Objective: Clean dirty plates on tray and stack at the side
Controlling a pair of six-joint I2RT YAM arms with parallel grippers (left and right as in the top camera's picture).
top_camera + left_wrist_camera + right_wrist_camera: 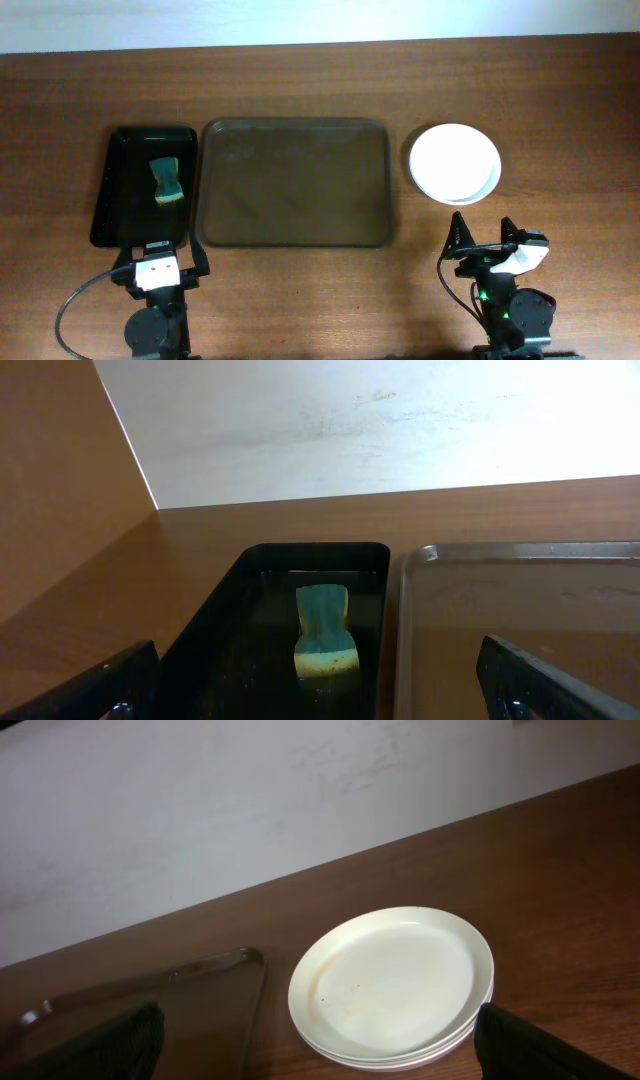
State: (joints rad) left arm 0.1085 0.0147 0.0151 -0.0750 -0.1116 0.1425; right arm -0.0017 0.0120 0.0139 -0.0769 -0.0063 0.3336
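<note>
The white plates (pixel 455 163) sit in one stack on the table to the right of the dark-brown tray (pixel 295 182). In the right wrist view the top plate (pixel 392 976) shows a thin orange-brown streak near its left rim and a few specks. The tray holds nothing; its rim shows in the left wrist view (pixel 420 556) and the right wrist view (pixel 170 975). My left gripper (pixel 158 262) is open and empty at the near edge of the small black tray. My right gripper (pixel 483 237) is open and empty, just in front of the plate stack.
A small black tray (pixel 125 190) stands left of the brown tray and holds a green and yellow sponge (pixel 167 181), also in the left wrist view (pixel 324 630). A white wall runs behind the table's far edge.
</note>
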